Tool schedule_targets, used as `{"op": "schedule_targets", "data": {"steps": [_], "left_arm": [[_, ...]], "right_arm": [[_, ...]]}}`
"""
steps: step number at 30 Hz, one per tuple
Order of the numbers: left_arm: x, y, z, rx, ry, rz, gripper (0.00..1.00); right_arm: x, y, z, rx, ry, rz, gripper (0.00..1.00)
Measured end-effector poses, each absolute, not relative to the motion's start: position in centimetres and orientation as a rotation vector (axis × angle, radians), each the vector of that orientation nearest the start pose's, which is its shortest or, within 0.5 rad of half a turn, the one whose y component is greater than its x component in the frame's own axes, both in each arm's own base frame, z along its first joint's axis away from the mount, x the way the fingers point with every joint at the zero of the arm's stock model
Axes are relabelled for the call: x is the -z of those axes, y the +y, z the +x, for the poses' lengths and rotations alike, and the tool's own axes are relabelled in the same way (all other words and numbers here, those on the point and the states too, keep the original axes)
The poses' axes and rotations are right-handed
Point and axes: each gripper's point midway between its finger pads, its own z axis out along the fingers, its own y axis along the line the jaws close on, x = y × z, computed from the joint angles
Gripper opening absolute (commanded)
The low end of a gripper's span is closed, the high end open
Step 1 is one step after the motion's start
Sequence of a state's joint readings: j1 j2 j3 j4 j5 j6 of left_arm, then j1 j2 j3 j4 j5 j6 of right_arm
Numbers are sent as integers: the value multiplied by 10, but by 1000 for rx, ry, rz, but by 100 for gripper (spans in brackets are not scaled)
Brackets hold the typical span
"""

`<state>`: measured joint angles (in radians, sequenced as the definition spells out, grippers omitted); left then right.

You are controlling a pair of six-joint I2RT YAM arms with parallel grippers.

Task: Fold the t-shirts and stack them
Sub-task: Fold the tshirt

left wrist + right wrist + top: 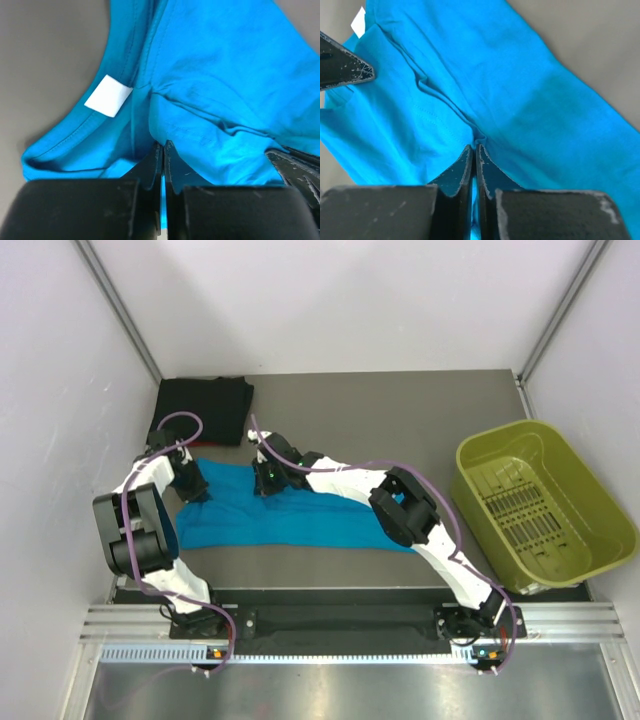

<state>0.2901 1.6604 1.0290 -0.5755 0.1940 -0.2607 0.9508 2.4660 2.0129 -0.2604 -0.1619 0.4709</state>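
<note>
**A:** Where is the teal t-shirt [300,523]?

**B:** It lies in a long band on the worktop [400,405], left of the yellow-green bin [470,455] and clear of it. The collar end, with the white neck label [108,95], is the end farthest from the bin.

**A:** And the left hand [162,146]?

**B:** It is down on that collar end. Its jaws are closed to a sliver, with a raised fold of teal cloth pinched between them, just beside the label.

**A:** The right hand [474,148]?

**B:** It is on the same shirt, a little nearer the bin, in from the shirt's far edge. Its jaws are also pressed almost together, gripping a ridge of the cloth where creases run in. The tip of the other hand shows at the edge of its wrist view.

**A:** Any other shirts?

**B:** A black t-shirt [200,408] sits folded in the far corner of the worktop, farther from the bin than the teal one. The two are not touching.
</note>
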Motion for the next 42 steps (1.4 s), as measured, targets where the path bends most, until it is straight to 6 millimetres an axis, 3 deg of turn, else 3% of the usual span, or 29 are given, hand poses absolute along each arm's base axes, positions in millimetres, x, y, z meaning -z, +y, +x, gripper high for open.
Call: {"op": "schedule_targets", "data": {"steps": [9,16,23,30,35,39,40,42], "left_arm": [[-58,44,344,278,2590,-632,0],[-64,41,351,287,2560,-609,0],[-63,42,361,298,2533,-594,0],[-52,37,369,344,2544,-605,13],[-55,38,377,348,2532,-604,10],[-73,37,395,369,2482,-578,26],[-77,37,400,372,2470,-577,29],[-82,38,409,375,2452,-566,34]], "right_arm": [[-37,524,324,-852,2341,-644,0],[-61,508,328,-832,2281,-578,0],[-72,507,340,-841,2240,-537,0],[-72,501,350,-825,2240,-512,5],[-71,498,352,-811,2245,-503,4],[-69,496,353,-797,2251,-498,9],[-67,494,353,-791,2258,-496,19],[-64,492,354,-781,2269,-489,23]]}}
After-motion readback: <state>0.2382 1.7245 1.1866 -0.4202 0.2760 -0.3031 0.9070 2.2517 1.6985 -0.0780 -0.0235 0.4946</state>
